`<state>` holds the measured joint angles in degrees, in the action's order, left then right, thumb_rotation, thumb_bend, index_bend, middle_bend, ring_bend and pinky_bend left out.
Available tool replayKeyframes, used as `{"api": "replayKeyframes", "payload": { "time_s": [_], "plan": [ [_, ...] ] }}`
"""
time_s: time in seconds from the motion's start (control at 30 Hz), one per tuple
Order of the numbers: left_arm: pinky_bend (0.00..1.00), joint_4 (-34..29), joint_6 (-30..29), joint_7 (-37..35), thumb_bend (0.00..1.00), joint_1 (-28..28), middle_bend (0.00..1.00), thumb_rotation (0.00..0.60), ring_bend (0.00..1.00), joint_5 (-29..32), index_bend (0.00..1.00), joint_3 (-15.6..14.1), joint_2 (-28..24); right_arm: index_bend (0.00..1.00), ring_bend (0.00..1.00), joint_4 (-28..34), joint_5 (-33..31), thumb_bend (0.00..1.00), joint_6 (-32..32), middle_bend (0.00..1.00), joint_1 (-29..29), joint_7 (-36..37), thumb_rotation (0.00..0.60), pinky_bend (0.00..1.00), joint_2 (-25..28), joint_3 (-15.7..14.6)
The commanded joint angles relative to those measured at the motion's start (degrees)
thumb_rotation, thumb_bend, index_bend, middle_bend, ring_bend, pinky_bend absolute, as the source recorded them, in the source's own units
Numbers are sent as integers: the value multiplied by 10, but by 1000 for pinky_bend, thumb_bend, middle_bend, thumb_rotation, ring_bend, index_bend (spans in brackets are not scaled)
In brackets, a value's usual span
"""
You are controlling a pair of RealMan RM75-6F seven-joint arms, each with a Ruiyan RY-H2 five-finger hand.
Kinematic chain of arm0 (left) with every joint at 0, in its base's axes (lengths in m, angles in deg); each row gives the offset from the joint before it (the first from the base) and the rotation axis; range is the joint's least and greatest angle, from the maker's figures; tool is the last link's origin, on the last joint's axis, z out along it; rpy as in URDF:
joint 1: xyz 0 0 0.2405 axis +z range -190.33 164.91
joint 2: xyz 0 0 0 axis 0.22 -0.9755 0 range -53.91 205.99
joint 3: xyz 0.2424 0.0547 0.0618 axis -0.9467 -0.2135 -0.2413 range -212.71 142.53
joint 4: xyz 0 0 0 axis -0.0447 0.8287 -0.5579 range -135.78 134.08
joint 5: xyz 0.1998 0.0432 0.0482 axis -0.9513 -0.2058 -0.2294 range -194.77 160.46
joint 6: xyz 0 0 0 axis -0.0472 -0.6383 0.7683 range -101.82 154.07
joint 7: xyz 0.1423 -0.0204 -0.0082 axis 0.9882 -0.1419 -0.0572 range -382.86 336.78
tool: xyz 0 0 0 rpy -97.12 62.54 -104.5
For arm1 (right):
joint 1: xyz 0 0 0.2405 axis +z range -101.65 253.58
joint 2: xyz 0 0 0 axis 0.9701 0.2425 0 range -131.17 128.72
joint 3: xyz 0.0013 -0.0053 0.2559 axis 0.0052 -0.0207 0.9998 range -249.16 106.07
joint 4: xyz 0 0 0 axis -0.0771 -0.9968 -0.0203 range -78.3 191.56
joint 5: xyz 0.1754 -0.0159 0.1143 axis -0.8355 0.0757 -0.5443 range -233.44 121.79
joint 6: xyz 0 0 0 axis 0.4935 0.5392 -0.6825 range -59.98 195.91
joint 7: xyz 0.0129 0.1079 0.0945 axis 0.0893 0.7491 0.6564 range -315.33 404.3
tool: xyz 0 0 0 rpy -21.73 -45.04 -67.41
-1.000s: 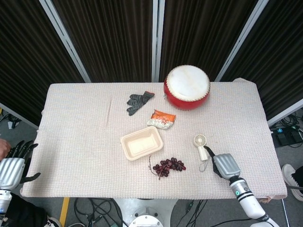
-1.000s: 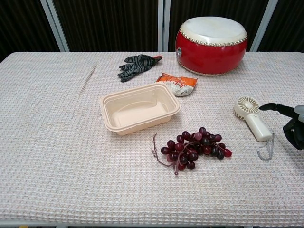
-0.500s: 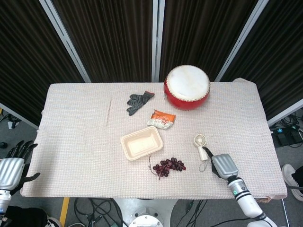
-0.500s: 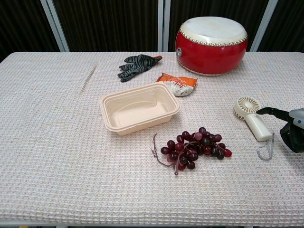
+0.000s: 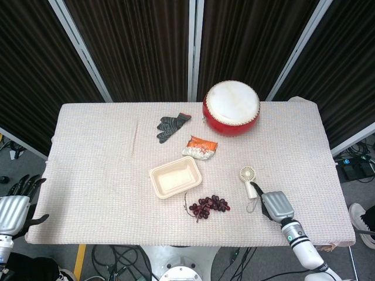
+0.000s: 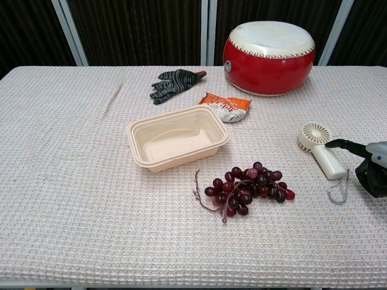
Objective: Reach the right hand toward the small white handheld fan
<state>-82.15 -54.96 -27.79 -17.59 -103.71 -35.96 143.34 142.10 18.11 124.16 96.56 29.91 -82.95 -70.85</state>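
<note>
The small white handheld fan (image 5: 249, 180) (image 6: 320, 148) lies flat on the table right of centre, round head away from me, handle and wrist loop toward the front edge. My right hand (image 5: 275, 204) (image 6: 370, 164) rests just right of the handle, one dark finger stretched out to the handle's right side; whether it touches is unclear. It holds nothing. My left hand (image 5: 14, 205) hangs off the table's front-left corner, fingers spread and empty; the chest view does not show it.
A bunch of dark grapes (image 6: 249, 185) lies left of the fan. A beige tray (image 6: 177, 136), a snack packet (image 6: 226, 106) and a striped glove (image 6: 174, 83) sit mid-table. A red drum (image 6: 269, 49) stands behind the fan at the back.
My right hand has sunk a little beside the fan's handle. The left hand has stayed off the table corner.
</note>
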Motion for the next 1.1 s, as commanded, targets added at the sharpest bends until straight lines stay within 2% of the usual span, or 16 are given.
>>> {"api": "replayKeyframes", "payload": {
  "time_s": [0.03,0.43,0.57,0.7,1.1],
  "plan": [
    [176,0,1,0,0,0,90,600,0,0,127,0,0,0,805,0,-8,1000,-8,907,2,7,600,714,1,0],
    [176,-1,1,0,0,-1,89,600,0,0,127,0,-1,0,805,16,-28,1000,-56,907,15,68,600,714,14,-2],
    [176,0,1,-2,0,0,89,600,0,-1,127,-1,-2,0,805,19,-25,1000,-52,907,17,77,600,714,18,0],
    [176,0,1,-3,0,-1,89,600,0,-1,127,-1,-2,0,805,22,-7,1000,-24,907,12,84,600,714,20,4],
    [176,-6,-2,-3,0,-1,89,600,0,-4,127,0,-4,0,805,44,78,1000,114,906,-25,92,600,714,50,7]
  ]
}}
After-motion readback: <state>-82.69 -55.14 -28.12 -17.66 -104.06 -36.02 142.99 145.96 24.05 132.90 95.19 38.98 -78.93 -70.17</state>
